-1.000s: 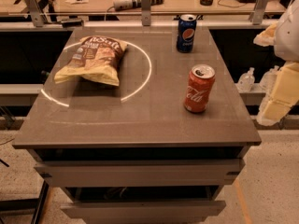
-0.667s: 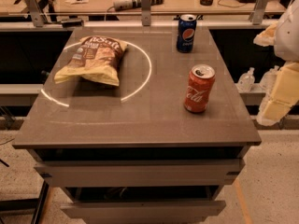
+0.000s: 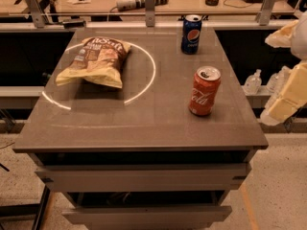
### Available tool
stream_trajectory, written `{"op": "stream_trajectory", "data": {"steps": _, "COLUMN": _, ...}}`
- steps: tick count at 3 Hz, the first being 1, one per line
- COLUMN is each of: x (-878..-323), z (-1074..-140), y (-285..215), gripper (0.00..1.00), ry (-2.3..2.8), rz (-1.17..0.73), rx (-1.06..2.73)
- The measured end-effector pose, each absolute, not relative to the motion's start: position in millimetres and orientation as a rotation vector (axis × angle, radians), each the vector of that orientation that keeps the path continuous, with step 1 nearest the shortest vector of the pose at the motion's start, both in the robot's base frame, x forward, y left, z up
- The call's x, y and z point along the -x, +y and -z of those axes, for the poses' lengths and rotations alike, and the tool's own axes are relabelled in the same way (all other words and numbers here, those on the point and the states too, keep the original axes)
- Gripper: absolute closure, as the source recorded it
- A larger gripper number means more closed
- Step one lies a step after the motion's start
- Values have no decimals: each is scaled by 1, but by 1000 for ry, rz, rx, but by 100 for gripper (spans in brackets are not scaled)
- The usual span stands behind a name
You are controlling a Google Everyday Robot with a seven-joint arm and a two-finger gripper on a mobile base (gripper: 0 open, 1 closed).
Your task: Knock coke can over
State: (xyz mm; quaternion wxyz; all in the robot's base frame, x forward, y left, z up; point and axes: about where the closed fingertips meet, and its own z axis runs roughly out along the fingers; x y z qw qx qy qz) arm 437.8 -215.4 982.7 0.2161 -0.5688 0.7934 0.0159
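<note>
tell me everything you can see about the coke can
The coke can is a red aluminium drink can with white Coca-Cola script down its side and a silver top. It stands upright, not yet knocked over, on the right part of the grey table, nearer the camera than the blue Pepsi can. Only the table touches it. The end effector hangs to its right, beyond the table edge, apart from it.
</note>
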Motion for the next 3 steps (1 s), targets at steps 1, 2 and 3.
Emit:
{"op": "stream_trajectory", "data": {"steps": 1, "x": -441, "z": -978, "y": -224, "gripper": 0, "ry": 2115, "rz": -192, "rx": 1398}}
{"op": "stream_trajectory", "data": {"steps": 2, "x": -441, "z": -985, "y": -216, "gripper": 0, "ry": 2012, "rz": -340, "rx": 1275}}
{"op": "stream_trajectory", "data": {"steps": 3, "x": -441, "z": -988, "y": -198, "gripper": 0, "ry": 1884, "rz": -484, "rx": 1177}}
